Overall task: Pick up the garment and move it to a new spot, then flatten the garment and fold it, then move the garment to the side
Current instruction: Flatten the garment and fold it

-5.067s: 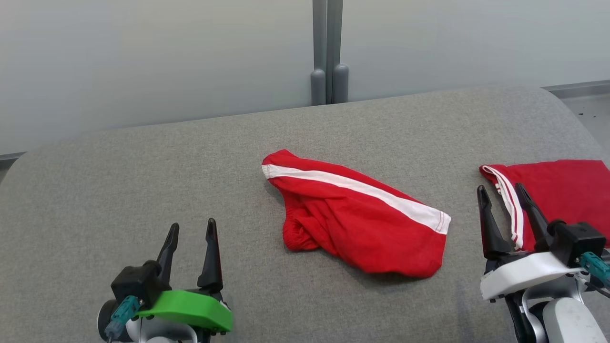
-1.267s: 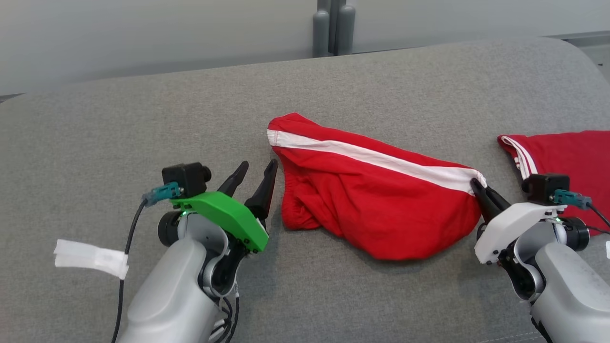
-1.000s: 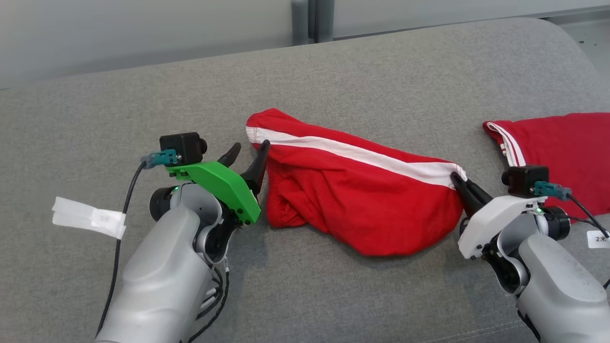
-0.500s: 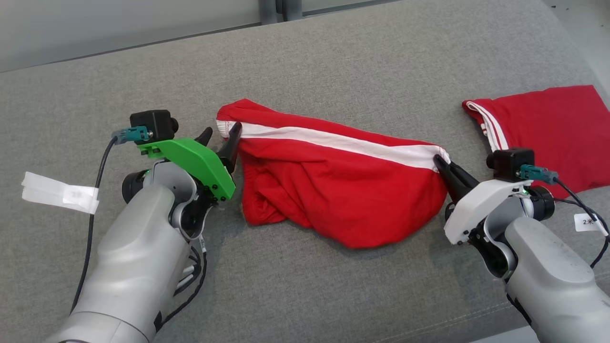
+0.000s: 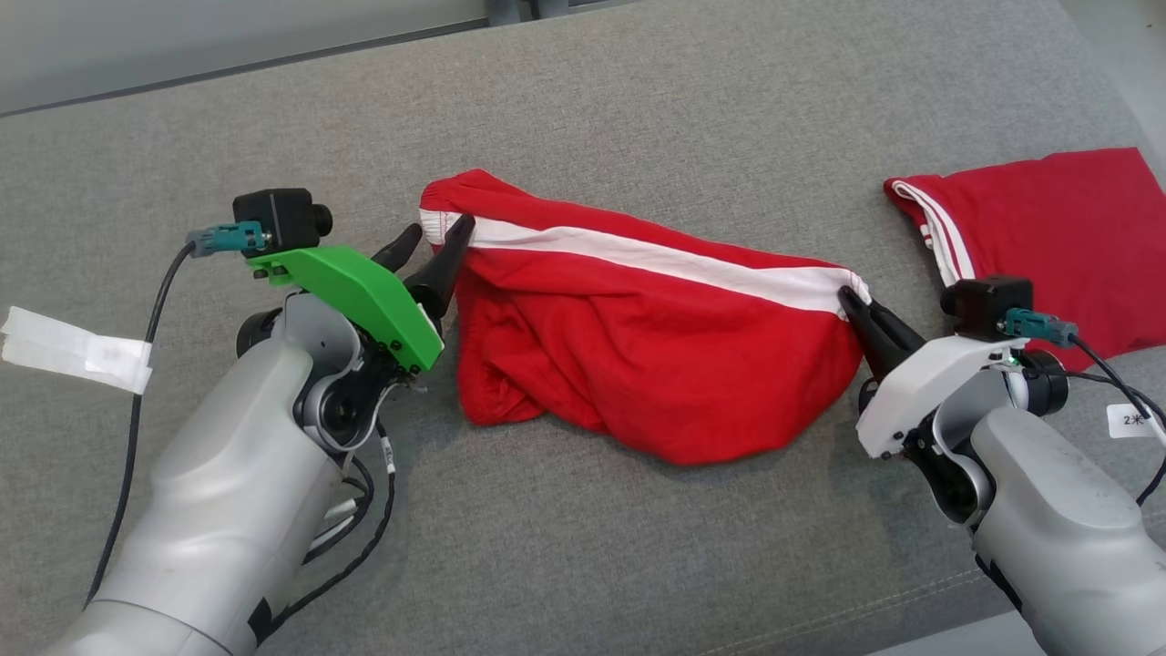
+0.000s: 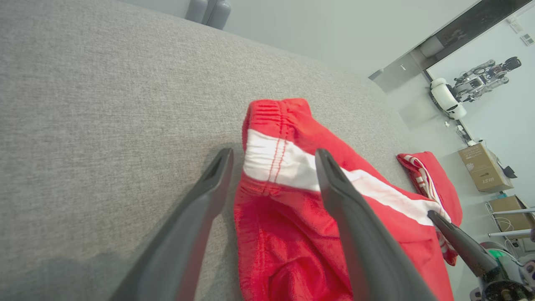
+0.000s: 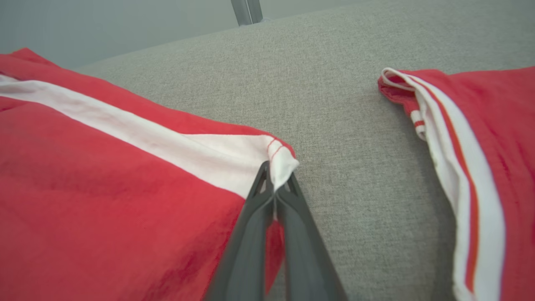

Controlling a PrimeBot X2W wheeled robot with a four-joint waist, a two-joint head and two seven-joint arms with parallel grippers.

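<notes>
The right gripper (image 5: pixel 852 301) is clenched on the white-striped corner of the red shorts (image 5: pixel 656 355). The left gripper (image 5: pixel 440 228) stands spread astride the opposite corner, grasping nothing. The shorts lie crumpled mid-way along the grey cushion (image 5: pixel 638 109). The left should pinch both layers, then both lift level, clear of the other red garment (image 5: pixel 1048 228) by the right edge.

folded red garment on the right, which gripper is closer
Right. The right gripper, shut on a corner of the crumpled garment, sits beside the folded garment; the left gripper is open at the crumpled one's opposite end.
</notes>
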